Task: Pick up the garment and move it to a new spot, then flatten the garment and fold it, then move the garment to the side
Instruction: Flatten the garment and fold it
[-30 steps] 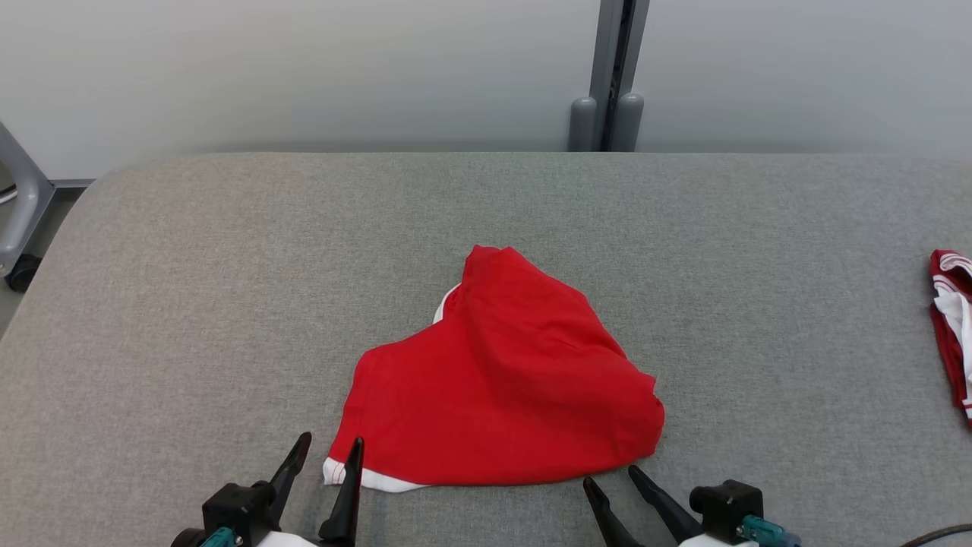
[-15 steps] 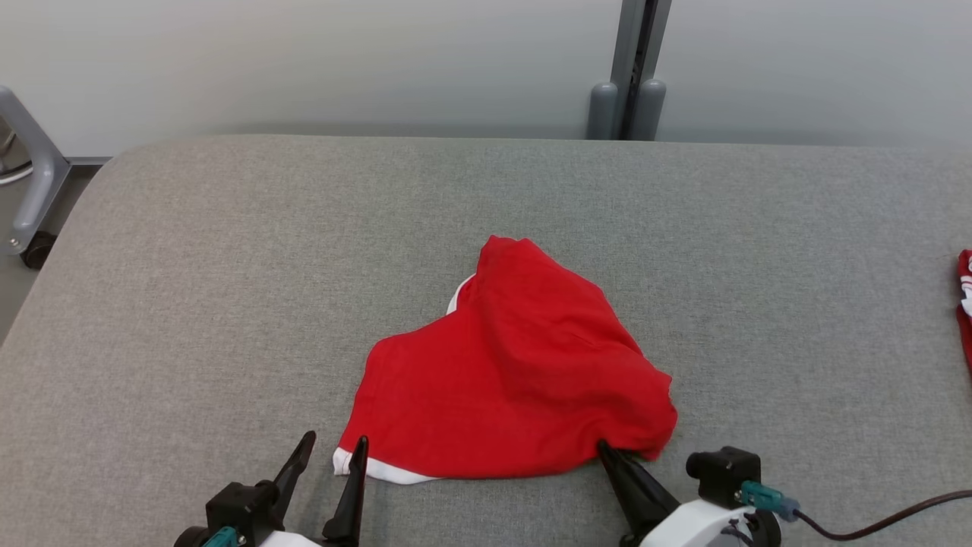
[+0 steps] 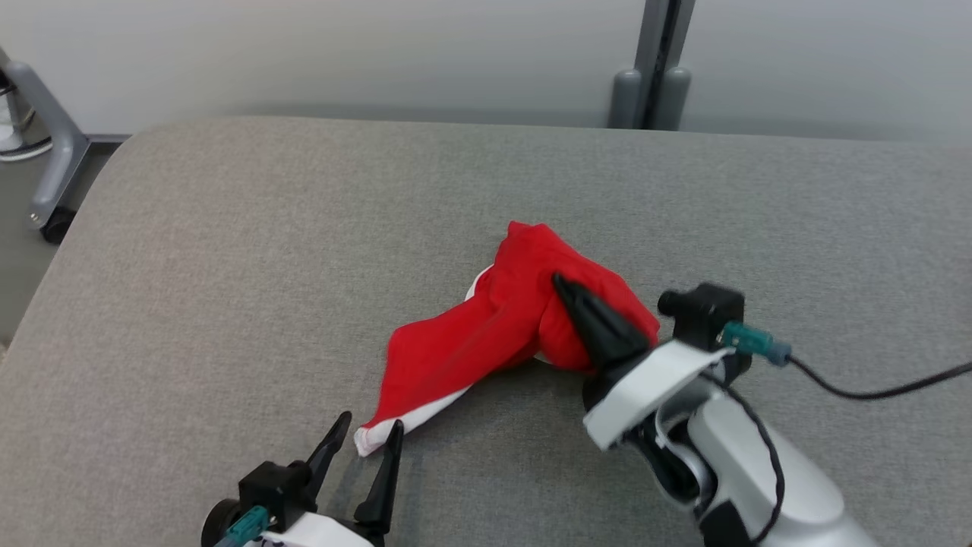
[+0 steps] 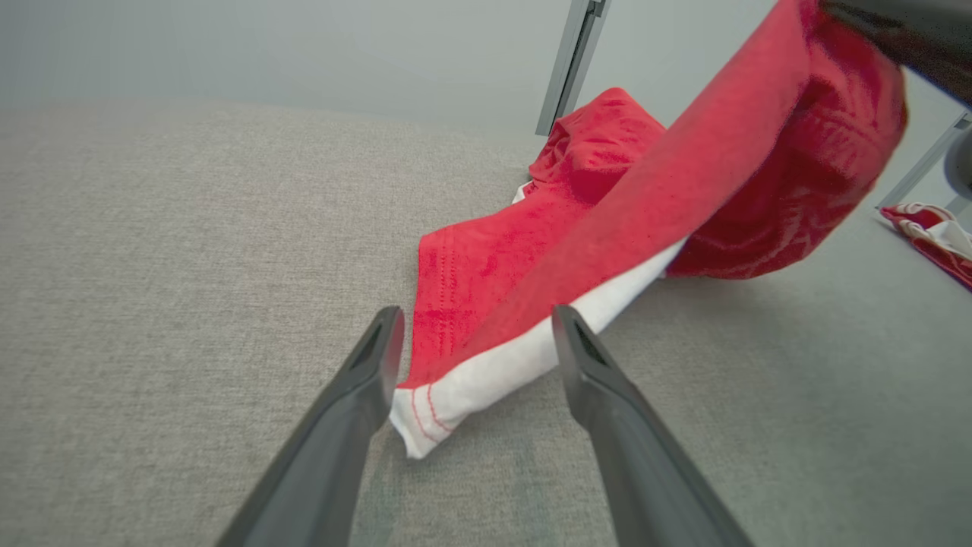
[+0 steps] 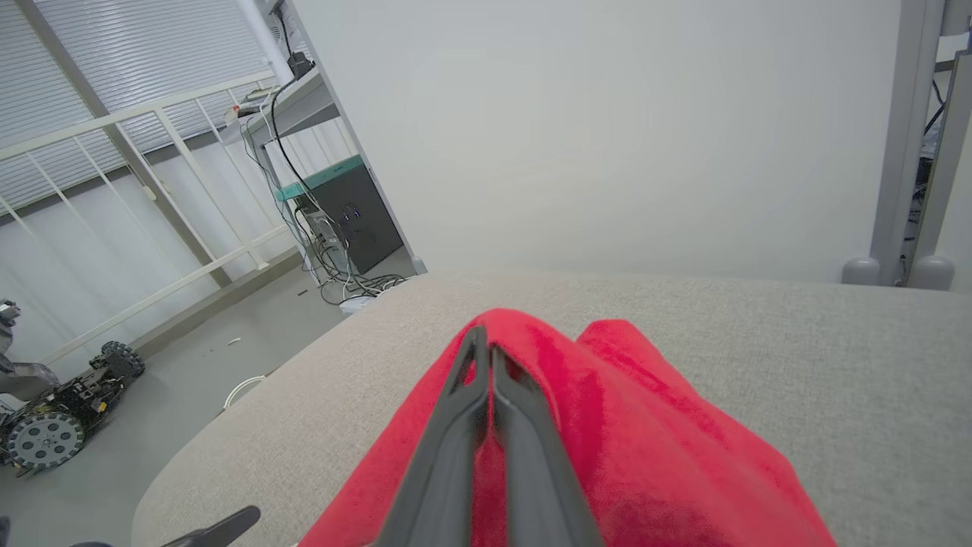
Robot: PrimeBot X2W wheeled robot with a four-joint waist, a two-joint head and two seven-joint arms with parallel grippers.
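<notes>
The garment (image 3: pixel 493 323) is red with a white hem and lies bunched on the grey padded table (image 3: pixel 228 251). My right gripper (image 3: pixel 563 286) is shut on its right part and holds that part lifted off the table; the fingers (image 5: pixel 486 395) press together on red cloth (image 5: pixel 630 425). From there the cloth slopes down to a white-edged corner (image 3: pixel 372 441) resting on the table. My left gripper (image 3: pixel 370 429) is open low at the front, and that corner (image 4: pixel 456 384) lies between its two fingers (image 4: pixel 364 380) without being pinched.
A second red and white cloth (image 4: pixel 930 235) lies far off on the table's right side. A grey post (image 3: pixel 657 68) stands behind the far edge. A metal frame leg on a castor (image 3: pixel 53 182) stands off the table's left end.
My right gripper shut on the garment's right corner, then lifted it up and toward the far side, bunching the cloth. The left gripper stayed open. The head camera shifted.
</notes>
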